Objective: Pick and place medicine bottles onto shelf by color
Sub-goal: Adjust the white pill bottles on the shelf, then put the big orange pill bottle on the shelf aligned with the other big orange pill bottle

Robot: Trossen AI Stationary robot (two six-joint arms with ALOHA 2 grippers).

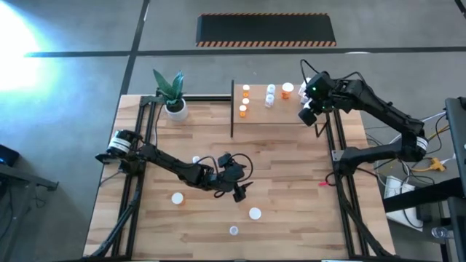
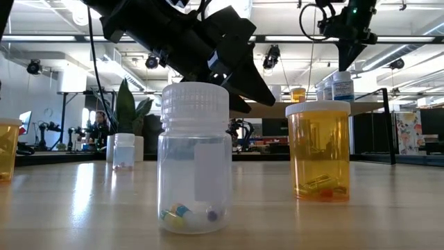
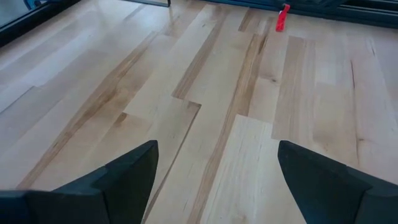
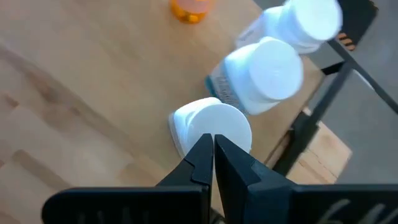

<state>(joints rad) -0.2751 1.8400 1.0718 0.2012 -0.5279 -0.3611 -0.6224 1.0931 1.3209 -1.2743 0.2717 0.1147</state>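
low view: wooden tabletop (image 2: 388, 208), workshop behind

Low view: orange bottle (image 2: 7, 149) cut by edge; shelf bottles' (image 1: 270, 95) labels too small.

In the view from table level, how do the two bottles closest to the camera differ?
The clear bottle is see-through and colourless, while the orange bottle is tinted amber. The clear bottle stands closer and looks bigger; the orange bottle sits farther back to its right. The clear bottle holds several mixed-colour pills; the orange bottle's contents are less distinct. Both stand upright on the tabletop with white caps.
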